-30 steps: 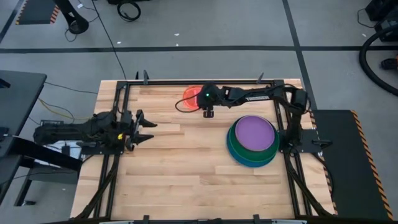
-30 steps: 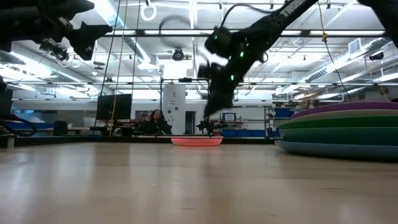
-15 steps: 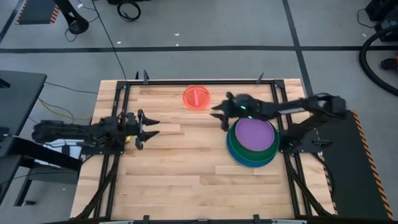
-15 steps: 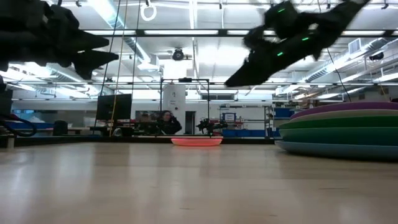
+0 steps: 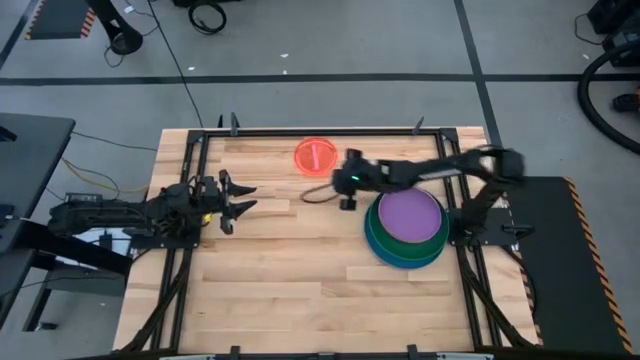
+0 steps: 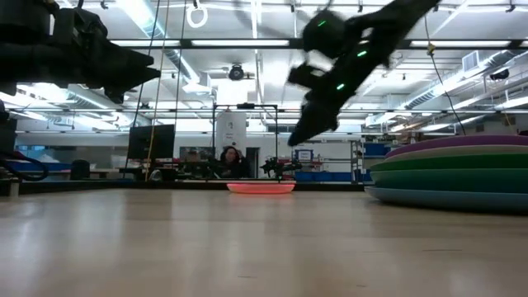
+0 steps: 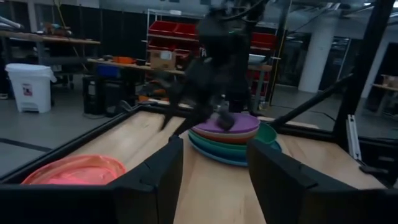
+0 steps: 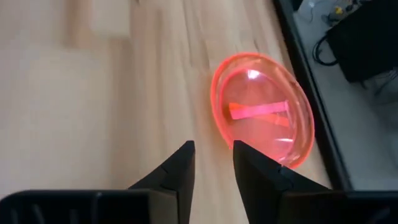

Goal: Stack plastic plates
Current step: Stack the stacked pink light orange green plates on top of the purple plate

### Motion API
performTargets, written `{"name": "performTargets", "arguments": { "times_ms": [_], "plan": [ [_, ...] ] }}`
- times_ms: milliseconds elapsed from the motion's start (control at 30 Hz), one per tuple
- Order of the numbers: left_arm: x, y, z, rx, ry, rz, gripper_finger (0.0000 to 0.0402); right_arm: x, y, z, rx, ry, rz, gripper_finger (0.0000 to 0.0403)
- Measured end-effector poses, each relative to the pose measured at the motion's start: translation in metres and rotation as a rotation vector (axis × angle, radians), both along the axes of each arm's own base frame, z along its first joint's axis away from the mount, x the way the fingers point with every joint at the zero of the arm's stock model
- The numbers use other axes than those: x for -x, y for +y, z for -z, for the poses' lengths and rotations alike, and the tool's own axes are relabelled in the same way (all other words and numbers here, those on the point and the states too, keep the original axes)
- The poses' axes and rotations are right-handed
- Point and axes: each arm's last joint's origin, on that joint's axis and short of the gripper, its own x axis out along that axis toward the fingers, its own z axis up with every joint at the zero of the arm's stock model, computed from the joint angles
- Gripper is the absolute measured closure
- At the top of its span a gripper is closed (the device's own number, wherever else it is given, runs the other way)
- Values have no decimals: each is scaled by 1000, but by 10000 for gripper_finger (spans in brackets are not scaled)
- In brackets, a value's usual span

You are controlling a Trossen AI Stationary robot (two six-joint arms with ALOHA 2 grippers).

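Observation:
A small pinkish-red plate [image 5: 316, 156] lies flat on the table by the far edge; it also shows in the right wrist view [image 8: 264, 118] and the low view [image 6: 261, 187]. A stack of several larger plates [image 5: 405, 228] with a purple one on top rests on the table's right side. My right gripper [image 5: 343, 195] hangs in the air between the small plate and the stack, slanting down toward the plate, fingers [image 8: 186, 165] a narrow gap apart and holding nothing. My left gripper [image 5: 240, 200] hovers open at the table's left side, pointing toward the stack [image 7: 227, 134].
Bare wooden tabletop stretches between the two grippers and along the near side. A black metal frame [image 5: 300, 131] runs round the table's edges. A person [image 6: 229, 161] sits far off in the room behind the table.
My right gripper has risen from beside the small pinkish-red plate and tipped from a steep slant to a slightly flatter one. It swung toward the stack, then came back toward the plate and a little lower. The plate has stayed where it was.

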Motion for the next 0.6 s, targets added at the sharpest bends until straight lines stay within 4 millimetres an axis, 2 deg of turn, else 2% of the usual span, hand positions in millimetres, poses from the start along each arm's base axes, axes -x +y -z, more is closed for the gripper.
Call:
{"name": "performTargets", "arguments": {
  "times_ms": [100, 200, 333, 433, 600],
  "plan": [
    [0, -1, 0, 3, 4, 12, 219, -29, -23, 12, 66, 162, -48, 277],
    [0, -3, 0, 0, 4, 23, 219, -48, -45, 25, 87, 332, -81, 274],
    [0, -2, 0, 8, -4, -5, 219, -67, -65, 33, 103, 413, -128, 274],
    [0, -2, 0, 2, -1, -5, 219, -74, -72, 43, 118, 473, -172, 276],
    [0, -2, 0, 2, -1, -5, 219, -75, -76, 59, 134, 548, -243, 276]
  ]
}}
